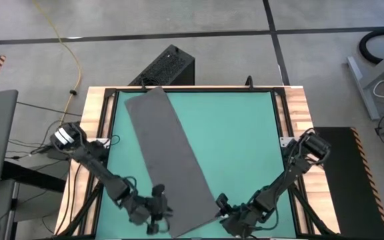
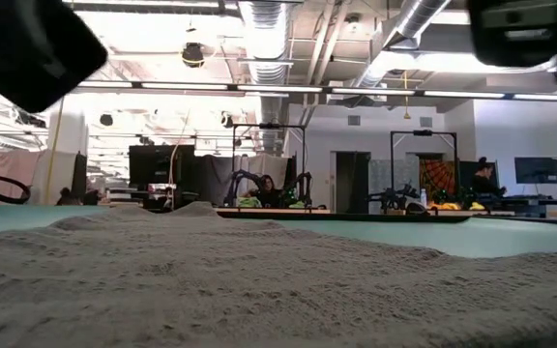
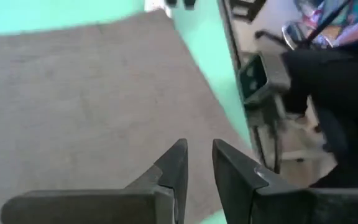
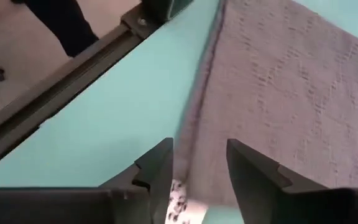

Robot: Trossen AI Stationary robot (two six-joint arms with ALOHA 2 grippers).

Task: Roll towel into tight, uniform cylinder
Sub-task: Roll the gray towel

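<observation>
The towel is lying flat and unrolled on the green tabletop; the left hand and right hand are hovering spread at its near corners, pinching nothing.

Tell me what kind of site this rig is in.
Likely a robotics lab or workshop in an industrial hall. The low view shows bare ceiling ducts, another dark robot-arm station behind, and monitors on stands. The high view shows a grey concrete floor with trailing yellow cable.
</observation>
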